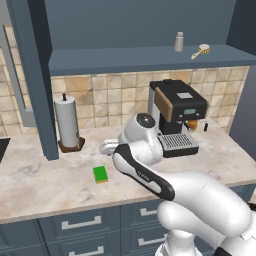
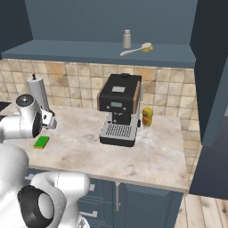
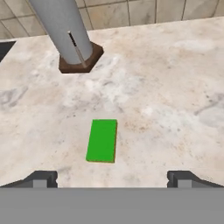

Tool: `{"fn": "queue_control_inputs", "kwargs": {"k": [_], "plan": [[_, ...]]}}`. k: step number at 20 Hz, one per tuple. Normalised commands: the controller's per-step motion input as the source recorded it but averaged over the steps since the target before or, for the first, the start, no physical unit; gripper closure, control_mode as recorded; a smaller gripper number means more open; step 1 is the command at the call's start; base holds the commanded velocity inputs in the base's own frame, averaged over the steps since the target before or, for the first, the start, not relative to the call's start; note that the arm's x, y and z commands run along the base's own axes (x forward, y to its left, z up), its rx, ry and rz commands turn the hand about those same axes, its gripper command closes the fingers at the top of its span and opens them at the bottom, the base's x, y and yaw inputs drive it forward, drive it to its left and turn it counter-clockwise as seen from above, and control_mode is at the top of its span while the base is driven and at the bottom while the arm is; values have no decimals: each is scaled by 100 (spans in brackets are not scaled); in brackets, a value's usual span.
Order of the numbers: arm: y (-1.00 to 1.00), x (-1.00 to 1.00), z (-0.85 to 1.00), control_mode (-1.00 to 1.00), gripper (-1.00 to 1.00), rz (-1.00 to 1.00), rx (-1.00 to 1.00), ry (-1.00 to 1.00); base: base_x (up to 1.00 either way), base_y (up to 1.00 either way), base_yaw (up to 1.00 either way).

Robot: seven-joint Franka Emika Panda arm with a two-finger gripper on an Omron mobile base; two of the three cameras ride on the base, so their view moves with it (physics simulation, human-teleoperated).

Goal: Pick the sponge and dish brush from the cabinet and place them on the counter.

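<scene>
Sponge (image 3: 102, 141) lies flat on the counter (image 3: 175, 109) near the paper-towel holder (image 3: 80, 61), below my spread, empty gripper (image 3: 109, 178), while the dish brush (image 1: 201, 50) waits on the cabinet (image 1: 145, 59) shelf, well above.

The sponge (image 1: 100, 174) lies flat on the counter (image 1: 40, 185), in front of the paper towel holder (image 1: 68, 125) and left of the coffee machine (image 1: 176, 117), well apart from both. Above, on the open cabinet (image 1: 145, 57) shelf, the dish brush (image 1: 200, 51) lies just right of the shaker (image 1: 179, 42).
</scene>
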Motion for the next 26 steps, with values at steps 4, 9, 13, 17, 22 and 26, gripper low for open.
{"fn": "queue_control_inputs", "kwargs": {"k": [4,9,13,17,22,26], "plan": [[-16,-35,56,-100,-100,3,-5,-1,0,0,0],[-17,-37,56,-100,-100,3,-10,-3,0,0,0],[-18,-35,55,-100,-100,3,-15,-5,0,0,0],[-24,-36,55,-100,-100,0,-13,-2,0,0,0],[-26,-33,61,-100,-100,0,-5,0,0,0,0],[-31,-35,61,-100,-100,1,-2,0,0,0,0]]}}
